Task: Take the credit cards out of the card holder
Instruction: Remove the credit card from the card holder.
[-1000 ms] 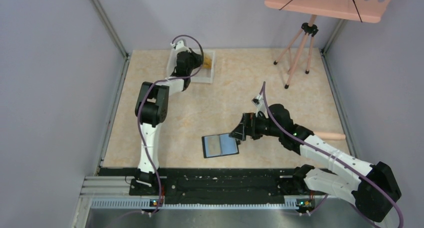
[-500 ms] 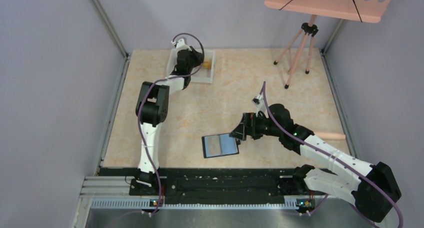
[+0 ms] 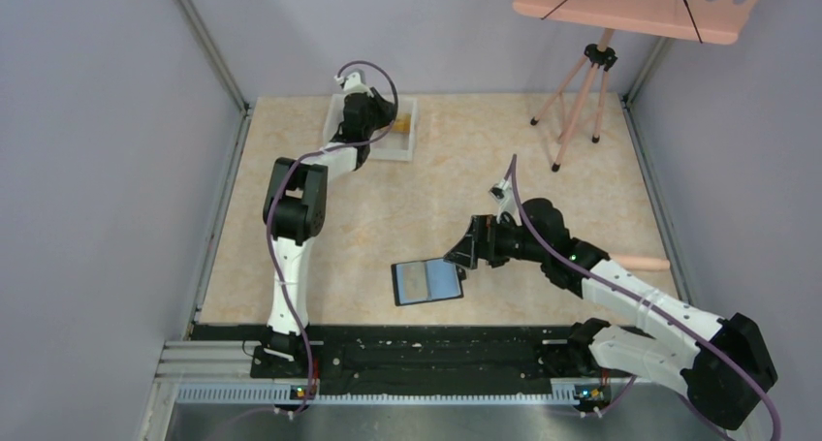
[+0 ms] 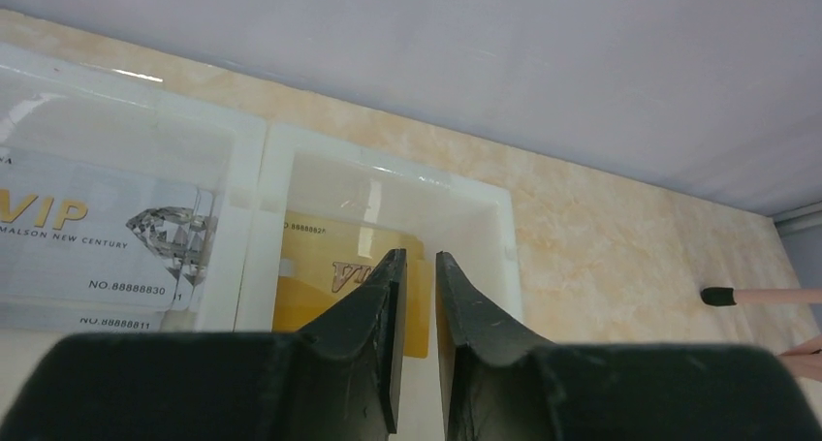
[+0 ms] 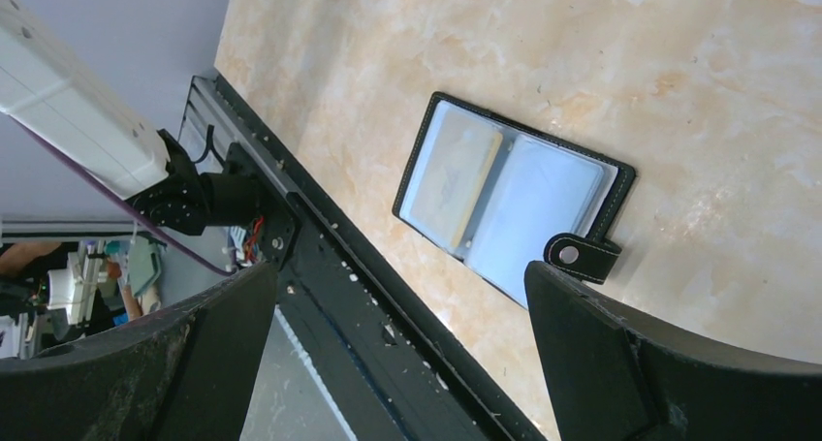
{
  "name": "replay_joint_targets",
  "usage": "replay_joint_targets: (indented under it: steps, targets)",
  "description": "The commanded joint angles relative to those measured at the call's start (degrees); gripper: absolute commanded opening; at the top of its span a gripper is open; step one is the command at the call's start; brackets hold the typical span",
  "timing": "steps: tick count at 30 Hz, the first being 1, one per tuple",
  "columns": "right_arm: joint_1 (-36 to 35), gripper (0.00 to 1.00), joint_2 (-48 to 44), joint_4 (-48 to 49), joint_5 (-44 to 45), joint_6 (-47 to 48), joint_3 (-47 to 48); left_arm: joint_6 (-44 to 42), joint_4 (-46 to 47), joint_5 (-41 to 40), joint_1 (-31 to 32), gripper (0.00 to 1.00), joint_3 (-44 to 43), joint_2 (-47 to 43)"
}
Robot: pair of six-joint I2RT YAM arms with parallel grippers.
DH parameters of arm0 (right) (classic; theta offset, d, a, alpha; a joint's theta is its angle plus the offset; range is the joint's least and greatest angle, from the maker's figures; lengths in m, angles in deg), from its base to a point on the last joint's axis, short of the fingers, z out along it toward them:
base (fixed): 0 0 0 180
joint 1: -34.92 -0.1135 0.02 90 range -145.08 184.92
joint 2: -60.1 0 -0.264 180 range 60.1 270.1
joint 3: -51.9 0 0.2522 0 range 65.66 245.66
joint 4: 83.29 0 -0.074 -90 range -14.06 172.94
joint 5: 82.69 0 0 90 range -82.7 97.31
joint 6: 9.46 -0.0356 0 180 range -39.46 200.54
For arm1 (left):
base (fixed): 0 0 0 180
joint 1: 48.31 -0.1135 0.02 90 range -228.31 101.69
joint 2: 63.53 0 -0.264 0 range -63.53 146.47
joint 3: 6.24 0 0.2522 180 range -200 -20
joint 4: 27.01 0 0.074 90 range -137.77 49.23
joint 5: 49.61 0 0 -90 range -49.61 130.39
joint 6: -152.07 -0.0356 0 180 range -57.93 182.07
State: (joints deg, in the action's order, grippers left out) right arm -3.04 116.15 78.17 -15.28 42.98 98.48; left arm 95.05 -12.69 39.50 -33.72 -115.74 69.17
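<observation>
**A:** Which arm was placed for the next card?

**B:** The right one; the card holder (image 5: 514,199) lay open and flat on the table (image 3: 543,170), close to the near edge, and the right gripper (image 3: 465,250) hung just above its right-hand end; the left arm was well apart, reaching to the far edge.

**A:** And how did the holder's long axis run?

**B:** Roughly along the near edge, slightly skewed; its snap strap (image 5: 580,257) stuck out on the end nearest the right gripper; what looked like a tan card (image 5: 456,174) sat in the pocket farther from that end, so I judged the reach had to go across the empty blue-grey pocket.

**A:** The right jaws?

**B:** Spread wide, holding and touching nothing; the wrist view showed the whole holder ahead of the two fingers.

**A:** The left?

**B:** The left gripper (image 4: 415,267) hovered over the white tray (image 4: 250,184), jaws a narrow slit apart with nothing in it; a gold card (image 4: 310,286) lay in the compartment below, silver cards (image 4: 97,237) in the one beside.
</observation>
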Motion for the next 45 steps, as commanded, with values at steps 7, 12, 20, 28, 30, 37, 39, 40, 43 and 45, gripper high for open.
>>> replay_joint_targets:
  steps: [7,12,20,28,30,37,39,40,43,45]
  targets:
    - [1.0,0.96,2.63,-0.18,0.32,-3.13,3.33,-1.32,-11.61,3.45,0.44,0.24,4.29,-16.53]
    - [0.95,0.9,5.15,-0.56,-0.47,-6.4,3.02,3.38,-22.37,8.12,0.44,0.26,10.7,-26.97]
    - [-0.29,0.83,4.87,-1.46,6.55,-11.5,0.65,2.6,-33.15,13.27,0.6,0.66,29.27,-46.61]
    - [-10.09,0.78,9.12,-4.73,21.33,-11.63,3.6,-4.62,-46.91,11.51,0.68,0.99,40.61,-66.45]
    - [-13.8,0.78,12.22,-7.01,26.71,-11.42,6.54,-5.66,-50.6,9.14,0.7,0.99,42.82,-70.81]
    - [-23.85,0.79,24.2,-11.58,39.5,-11.91,16.14,-6.18,-58.57,-1.88,0.62,0.99,50.58,-85.83]
    - [-25.39,0.79,27.17,-11.77,40.76,-12.12,18.16,-6.09,-60.25,-4.62,0.62,0.99,51.63,-88.68]
    - [-26.03,0.79,28.54,-11.95,41.18,-12.37,19.16,-5.05,-61.3,-6.46,0.62,0.99,51.97,-89.94]
    - [-28.0,0.79,33.1,-12.44,42.57,-13.07,21.86,-3.19,-63.43,-11.94,0.62,0.99,52.89,-93.28]
    - [-28.97,0.79,35.74,-13.49,43.32,-13.46,23.7,-3.89,-63.65,-12.39,0.59,0.99,52.87,-94.93]
